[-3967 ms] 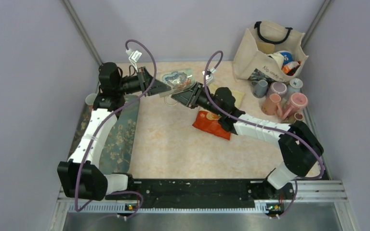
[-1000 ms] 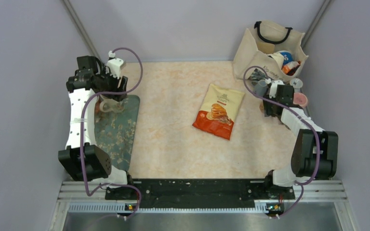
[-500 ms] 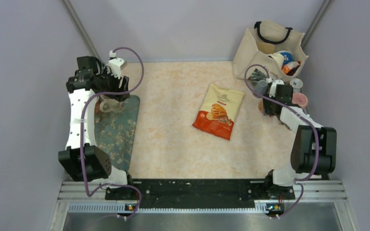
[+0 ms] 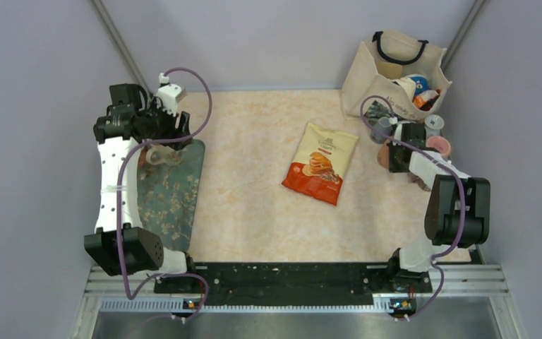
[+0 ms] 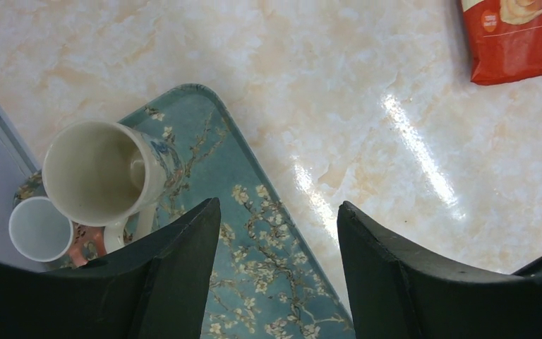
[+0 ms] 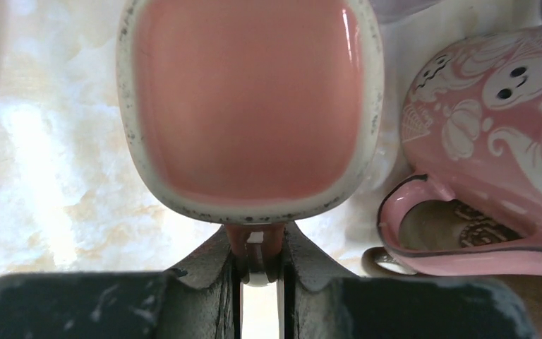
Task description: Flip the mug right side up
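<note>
The worktop (image 5: 395, 127) is showing a polished, marbled face and throwing back bright glare. The tray (image 5: 254, 233) is looking matt, with a printed blossom pattern. The pink mug (image 6: 250, 99) is looking like glazed ceramic, with a pale, speckled, rougher rim. The snack bag (image 4: 321, 166) is shining like plastic film, while the tote bag (image 4: 370, 81) is looking like matt cloth. The left gripper (image 5: 276, 208) is showing matt black plastic jaws.

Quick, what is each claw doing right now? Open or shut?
Left claw: open, holding nothing.
Right claw: shut on the handle of the salmon mug.
</note>
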### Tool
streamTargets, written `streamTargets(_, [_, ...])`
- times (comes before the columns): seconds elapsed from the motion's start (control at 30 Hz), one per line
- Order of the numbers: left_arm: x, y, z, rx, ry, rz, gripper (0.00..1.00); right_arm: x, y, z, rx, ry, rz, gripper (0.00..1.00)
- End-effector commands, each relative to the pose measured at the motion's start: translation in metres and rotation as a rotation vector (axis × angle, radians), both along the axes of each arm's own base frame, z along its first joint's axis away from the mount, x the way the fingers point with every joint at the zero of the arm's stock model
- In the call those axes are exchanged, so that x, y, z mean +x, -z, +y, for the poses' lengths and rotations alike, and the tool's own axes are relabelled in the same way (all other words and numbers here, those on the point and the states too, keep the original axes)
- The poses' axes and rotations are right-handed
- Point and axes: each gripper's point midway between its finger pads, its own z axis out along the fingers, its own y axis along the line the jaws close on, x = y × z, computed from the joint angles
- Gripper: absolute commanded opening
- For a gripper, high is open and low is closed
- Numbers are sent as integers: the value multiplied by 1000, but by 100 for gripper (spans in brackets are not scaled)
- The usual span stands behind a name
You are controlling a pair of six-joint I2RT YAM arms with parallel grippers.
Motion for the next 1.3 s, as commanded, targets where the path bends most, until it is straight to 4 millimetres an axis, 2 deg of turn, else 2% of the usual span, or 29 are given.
streamTargets(0.0, [-14, -23, -23, -77, 42, -48, 67, 20, -58, 18, 132, 25, -167, 0])
streamTargets(0.17, [-30, -31, -54, -199, 100, -24, 68, 14, -117, 61, 315, -4, -352, 0])
streamTargets(0.3, [-44, -49, -85, -352, 159, 5, 73, 2, -172, 106, 480, -71, -502, 0])
streamTargets(0.43, [-57, -73, -112, -511, 203, 31, 80, -14, -235, 160, 673, -159, -668, 0])
streamTargets(0.53, [-65, -96, -133, -571, 249, -6, 81, -28, -281, 205, 855, -250, -755, 0])
streamTargets(0.67, [-88, -124, -168, -700, 336, -2, 83, -54, -329, 260, 1121, -398, -790, 0])
streamTargets(0.73, [-95, -133, -177, -773, 361, 17, 83, -68, -345, 285, 1194, -463, -795, 0])
streamTargets(0.83, [-92, -145, -184, -823, 348, 6, 82, -90, -363, 324, 1267, -566, -777, 0])
streamTargets(0.93, [-82, -140, -188, -834, 295, 26, 80, -106, -377, 353, 1346, -645, -760, 0])
streamTargets(1.0, [-78, -136, -193, -856, 287, 55, 78, -113, -380, 370, 1367, -684, -740, 0])
streamTargets(1.13, [-72, -132, -200, -878, 296, 65, 73, -122, -379, 396, 1383, -747, -701, 0])
streamTargets(1.27, [-74, -131, -204, -895, 314, 72, 69, -125, -378, 409, 1406, -769, -683, 0])
